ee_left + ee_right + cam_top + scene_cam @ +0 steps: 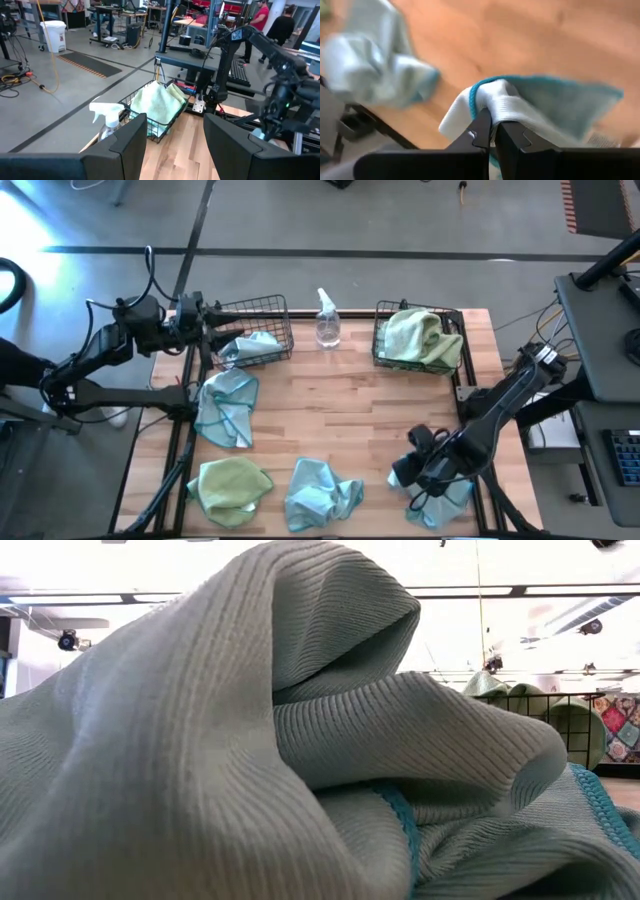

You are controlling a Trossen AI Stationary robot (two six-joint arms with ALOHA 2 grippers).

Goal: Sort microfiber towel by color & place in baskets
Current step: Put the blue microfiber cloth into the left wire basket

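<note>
Filling the low view, a light blue microfiber towel (250, 740) lies bunched at the near edge of the table (360, 420), its teal hem showing.

Right gripper (492, 132): raised over the near right corner of the table, fingers clenched on a fold of a second light blue towel (545, 107). In the high view that towel (445, 498) hangs from the gripper (420, 470) over the table's near right edge.

Left gripper (205, 320): raised at the far left corner, beside the left basket (255, 315). Its two fingers (125, 145) stand apart with nothing between them.

Left basket: black wire mesh, at the far left. One light blue towel (250, 348) lies in it and drapes over its near rim.

Right basket (385, 345): black wire mesh, at the far right. It holds a pale yellow-green towel (420, 335) heaped above the rim, also seen from the left wrist (157, 102).

Spray bottle (327, 320): clear, upright, between the two baskets at the far edge.

Loose on the table: one light blue towel (228, 405) at the left, just near of the left basket; one yellow-green towel (232, 485) at the near left; the bunched blue towel (322, 492) at the near centre, well apart from the right gripper's towel.

People stand in the room beyond the table in the left wrist view.
</note>
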